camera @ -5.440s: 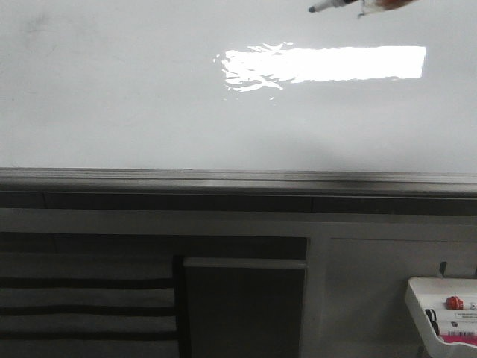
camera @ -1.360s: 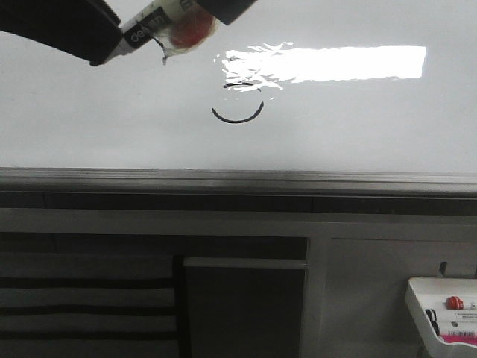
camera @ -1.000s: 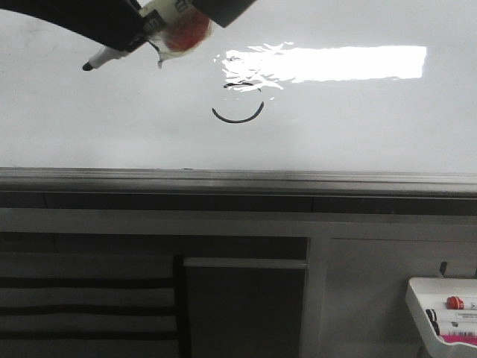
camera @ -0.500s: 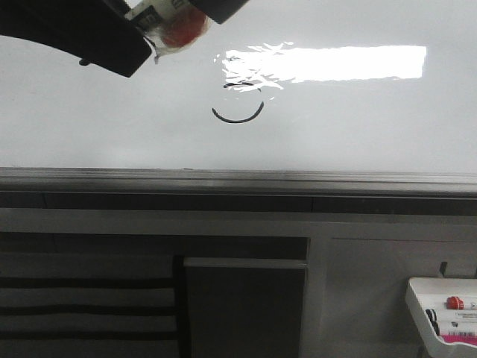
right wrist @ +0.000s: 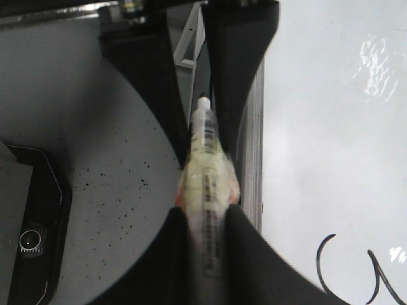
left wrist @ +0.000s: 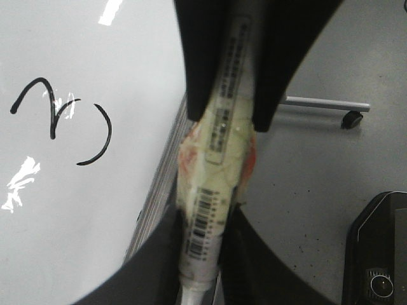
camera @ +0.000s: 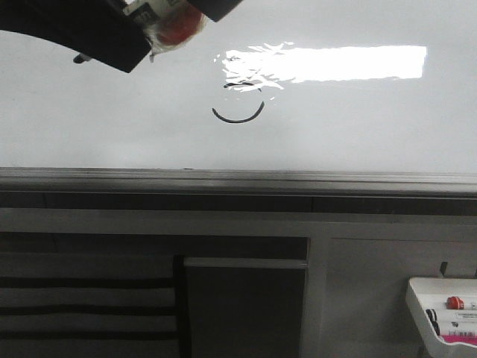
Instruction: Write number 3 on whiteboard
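The whiteboard [camera: 112,127] fills the upper half of the front view. The number 3 [camera: 237,121] is on it as a short arc above a wider U-shaped curve. It also shows in the left wrist view [left wrist: 110,130] and partly in the right wrist view [right wrist: 318,264]. A marker [camera: 165,13], wrapped in tape with a red patch, is at the top left. My left gripper [camera: 130,30] and right gripper [camera: 203,6] are both shut on it. The left wrist view shows my left gripper [left wrist: 202,254] around the marker [left wrist: 219,127]. The right wrist view shows my right gripper [right wrist: 206,248] around it [right wrist: 205,165].
The board's grey rim [camera: 238,179] runs across the front view above a dark cabinet [camera: 246,306]. A white marker tray [camera: 421,294] with several markers hangs at the lower right. The wrist views show grey floor and a black device [left wrist: 381,254].
The 3 was drawn since the earliest frame. The marker moved from the top right to the top left. My left gripper closed over its tip end and both drifted slightly upward.
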